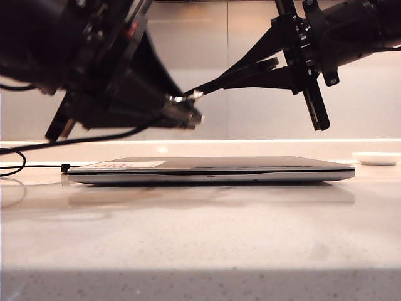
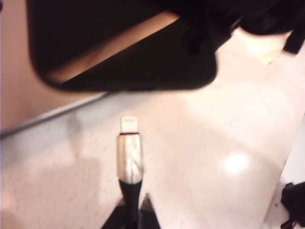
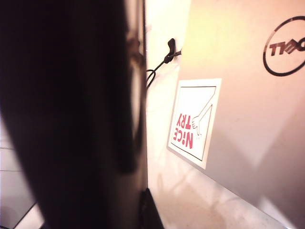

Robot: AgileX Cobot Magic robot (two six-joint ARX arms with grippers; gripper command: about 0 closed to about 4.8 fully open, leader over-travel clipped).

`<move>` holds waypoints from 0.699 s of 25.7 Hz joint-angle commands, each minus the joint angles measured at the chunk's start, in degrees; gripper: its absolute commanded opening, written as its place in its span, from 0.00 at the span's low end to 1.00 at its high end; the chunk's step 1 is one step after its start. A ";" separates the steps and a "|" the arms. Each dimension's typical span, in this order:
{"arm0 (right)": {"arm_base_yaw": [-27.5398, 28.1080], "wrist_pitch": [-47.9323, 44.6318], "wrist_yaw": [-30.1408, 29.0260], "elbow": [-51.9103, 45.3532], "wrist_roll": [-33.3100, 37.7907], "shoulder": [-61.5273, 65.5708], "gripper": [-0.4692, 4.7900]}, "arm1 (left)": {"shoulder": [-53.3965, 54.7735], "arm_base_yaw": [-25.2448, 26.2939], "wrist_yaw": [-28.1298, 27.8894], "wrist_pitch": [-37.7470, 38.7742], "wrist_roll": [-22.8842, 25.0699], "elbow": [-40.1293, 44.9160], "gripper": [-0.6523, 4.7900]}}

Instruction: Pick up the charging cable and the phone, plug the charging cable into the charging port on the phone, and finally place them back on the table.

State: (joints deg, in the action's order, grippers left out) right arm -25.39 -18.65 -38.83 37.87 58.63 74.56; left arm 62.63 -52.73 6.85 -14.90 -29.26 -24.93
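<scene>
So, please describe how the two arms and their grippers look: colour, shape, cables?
Both arms are matte black. In the exterior view the left gripper sits on a bulky, angular black housing, with a thin black cord trailing beneath it. The right gripper has long, slim, tapering black fingers on a round black wrist with a flat bracket. In the left wrist view the fingertips are pointed and black.

1. Phone [image 2: 124, 52]: left wrist view, blurred; far end cut off by the frame edge. Charging port too small and soft to make out.
2. Charging cable [image 2: 129, 157]: cord hidden past its strain relief between the left gripper [image 2: 133, 210] fingertips.
3. Left gripper: exterior view, dark, body cropped by the frame.
4. Right gripper [image 1: 197, 94]: right wrist view, fingers merge with a blurred black mass.
5. Laptop [image 3: 248, 109]: cropped in the right wrist view.
</scene>
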 commanded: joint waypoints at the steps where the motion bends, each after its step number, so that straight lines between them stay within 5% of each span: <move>1: -0.15 -3.28 -0.24 -0.61 -0.50 -0.11 0.08 | -0.13 0.02 -0.17 -0.66 0.04 0.15 0.11; 18: -2.71 -6.01 1.20 -0.92 -0.92 1.07 0.08 | -0.13 0.02 -0.17 -1.03 -1.31 0.15 0.11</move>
State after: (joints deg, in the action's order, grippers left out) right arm -28.12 -21.98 -37.36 36.56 58.46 76.03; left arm 62.63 -52.73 6.83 -15.29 -30.50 -24.71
